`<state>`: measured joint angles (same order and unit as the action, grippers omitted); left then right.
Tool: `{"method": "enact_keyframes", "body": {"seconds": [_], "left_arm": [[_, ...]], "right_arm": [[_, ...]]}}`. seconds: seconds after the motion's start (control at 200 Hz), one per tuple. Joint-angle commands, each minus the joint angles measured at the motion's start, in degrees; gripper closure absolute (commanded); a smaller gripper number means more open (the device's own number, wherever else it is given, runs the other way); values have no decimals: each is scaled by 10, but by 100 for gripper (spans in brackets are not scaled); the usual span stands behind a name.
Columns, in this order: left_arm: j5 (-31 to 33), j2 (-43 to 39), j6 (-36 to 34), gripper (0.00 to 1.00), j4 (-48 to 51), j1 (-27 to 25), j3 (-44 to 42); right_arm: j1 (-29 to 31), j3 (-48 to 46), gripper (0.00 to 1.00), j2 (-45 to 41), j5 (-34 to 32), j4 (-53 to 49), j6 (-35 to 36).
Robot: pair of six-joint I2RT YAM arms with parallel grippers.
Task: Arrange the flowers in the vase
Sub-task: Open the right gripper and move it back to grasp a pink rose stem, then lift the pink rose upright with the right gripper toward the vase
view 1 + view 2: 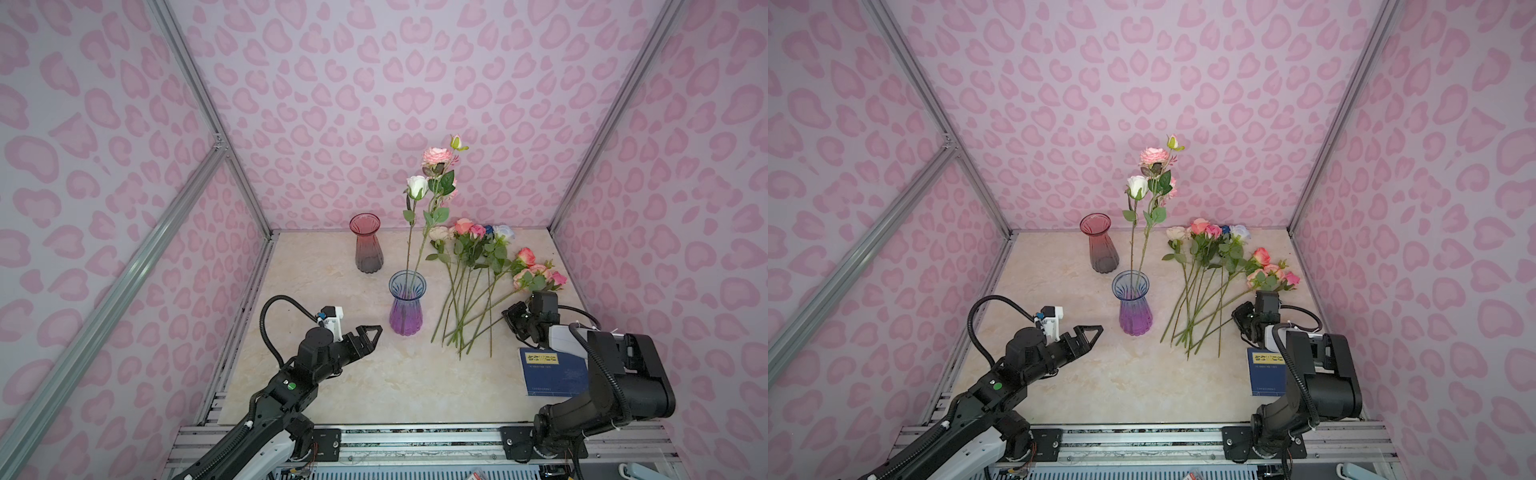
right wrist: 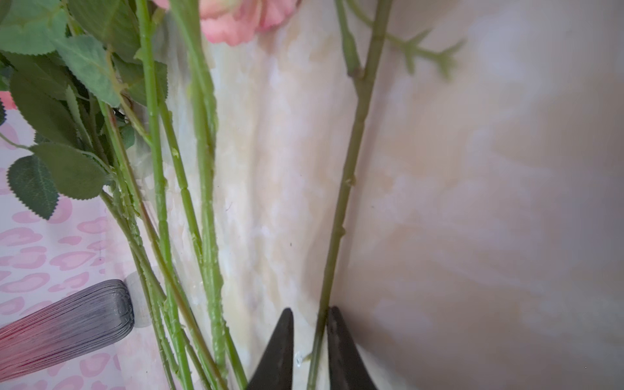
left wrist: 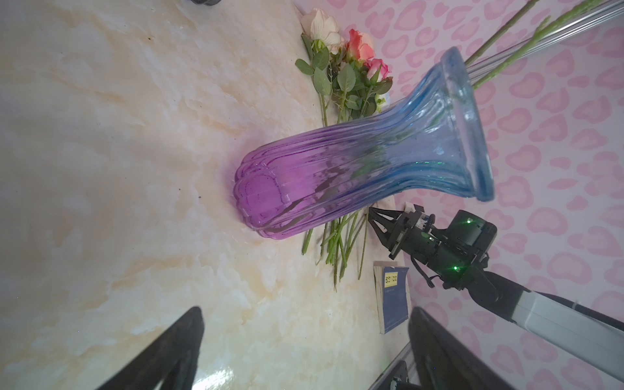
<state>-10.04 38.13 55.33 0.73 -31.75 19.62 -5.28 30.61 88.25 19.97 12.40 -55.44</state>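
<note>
Two black parallel grippers work nearest the camera over the cream marble-patterned tabletop; the left gripper hovers with its jaws spread wide and nothing between them, pointing toward the blue-to-purple ribbed glass vase, near it but apart; the right gripper is down among the stems of the loose flowers, and its wrist view shows the dark fingers drawn close on either side of a single green stem, though whether they pinch it I cannot tell; a blue book with a yellow label lies flat just beside that arm; the flowers lie fanned on the table to the right of the vase, stem ends bunched near, pink, coral, cream, pale blue-white and one deep blue heads toward the back; the vase stands upright at mid-table with two tall stems in it, a white rose and a pink rose; farthest, a red-to-grey ribbed glass vase stands upright near the pink-spotted back wall.
</note>
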Motion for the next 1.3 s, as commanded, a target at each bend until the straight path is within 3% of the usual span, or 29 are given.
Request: {"method": "enact_keyframes", "body": {"seconds": [0.0, 0.4, 0.635, 0.895, 1.08, 1.21, 1.295], "left_arm": [[4, 1, -10, 5, -10, 0, 5], [10, -2, -11, 5, -9, 0, 6], [12, -4, -14, 4, -3, 0, 9], [22, -15, -23, 4, 10, 0, 16], [24, -10, -31, 4, 21, 0, 31], [25, -10, -29, 4, 21, 0, 33], [27, -10, -30, 4, 25, 0, 36]], "right_arm": [[-2, -1, 87, -6, 0, -33, 9], [-6, 9, 100, -81, -16, -73, 43], [-6, 11, 100, -149, -48, -119, 55], [-6, 38, 100, -259, -146, -201, 116], [-5, 55, 100, -323, -161, -208, 147], [20, 79, 100, -350, -172, -221, 168], [59, 105, 100, -362, -215, -236, 196]]}}
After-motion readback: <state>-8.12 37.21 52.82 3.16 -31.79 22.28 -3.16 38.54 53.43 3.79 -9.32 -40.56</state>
